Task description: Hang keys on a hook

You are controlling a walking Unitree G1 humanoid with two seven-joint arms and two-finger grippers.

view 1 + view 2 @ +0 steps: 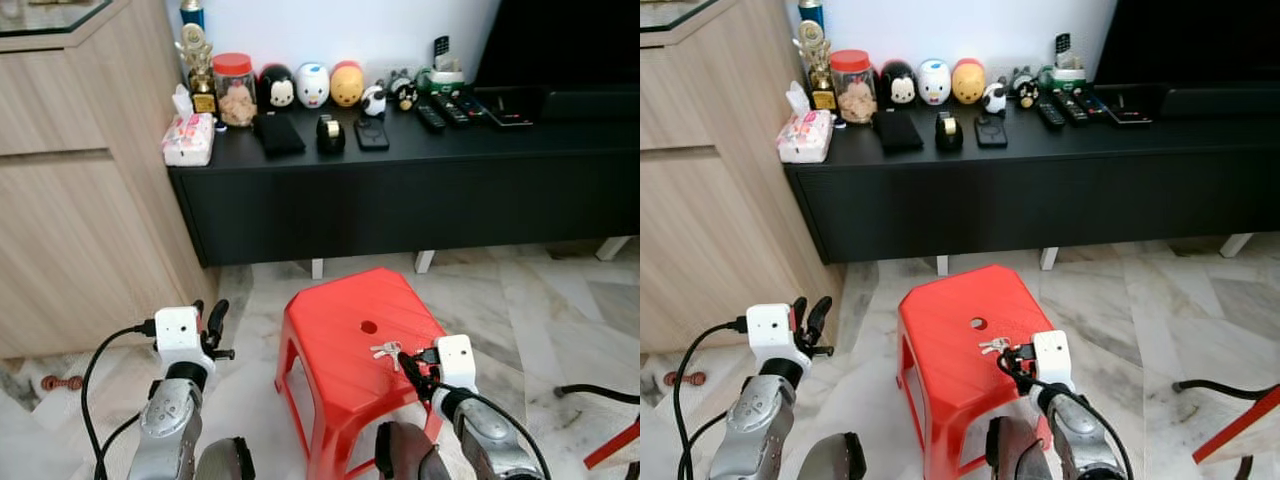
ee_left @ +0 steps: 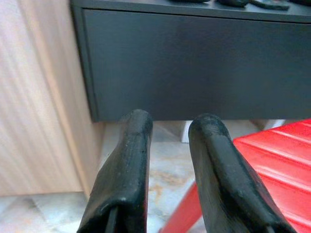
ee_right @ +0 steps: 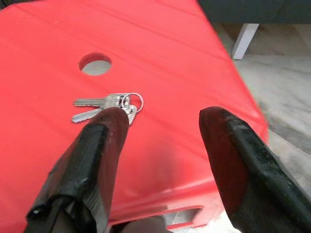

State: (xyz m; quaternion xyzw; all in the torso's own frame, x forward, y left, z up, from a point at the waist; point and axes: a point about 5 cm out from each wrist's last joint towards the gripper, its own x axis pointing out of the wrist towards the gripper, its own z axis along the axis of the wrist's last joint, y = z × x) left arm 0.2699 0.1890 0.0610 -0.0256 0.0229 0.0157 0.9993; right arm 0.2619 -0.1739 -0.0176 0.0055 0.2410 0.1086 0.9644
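A small bunch of silver keys on a ring lies on the red plastic stool, near its right front edge and just in front of the round hole in the seat. My right gripper hovers open over the stool's front right corner; the keys sit right beside the tip of one of its fingers. My left gripper is raised over the floor to the left of the stool, fingers slightly apart with nothing between them.
A long black TV console stands behind the stool, carrying toys, a jar, tissues, remotes and phones. A wooden cabinet rises at the left. Marble floor surrounds the stool; a black cable lies at the right.
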